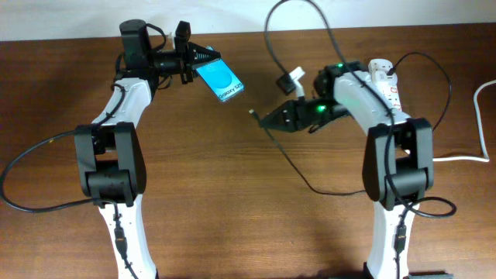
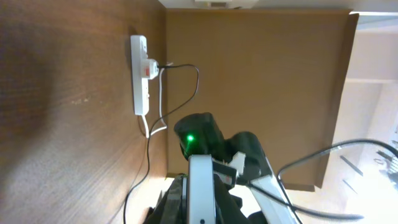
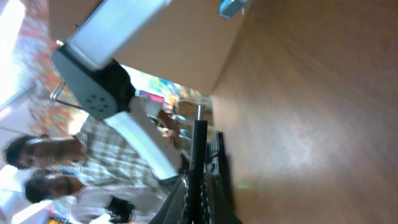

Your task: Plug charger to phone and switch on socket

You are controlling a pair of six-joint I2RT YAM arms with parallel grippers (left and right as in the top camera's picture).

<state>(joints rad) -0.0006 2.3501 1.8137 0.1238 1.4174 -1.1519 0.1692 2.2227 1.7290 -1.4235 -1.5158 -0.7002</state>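
Note:
My left gripper (image 1: 203, 59) is shut on the phone (image 1: 221, 80), whose cyan screen faces up, held above the table at the back left. In the left wrist view the phone (image 2: 200, 193) shows edge-on between my fingers. My right gripper (image 1: 267, 120) is shut on the charger (image 1: 288, 159), a thin black cable; its connector tip (image 1: 253, 113) points left toward the phone, a gap away. In the right wrist view the cable (image 3: 198, 162) runs up between my fingers and the phone (image 3: 231, 7) shows far off. The white socket (image 1: 385, 81) lies at the back right, partly behind my right arm; it also shows in the left wrist view (image 2: 140, 74).
The socket's thick white cord (image 1: 482, 124) loops at the right edge. A white plug (image 2: 150, 68) sits in the socket. The charger cable trails across the table to the front right and loops up at the back (image 1: 298, 15). People stand beyond the table in the right wrist view.

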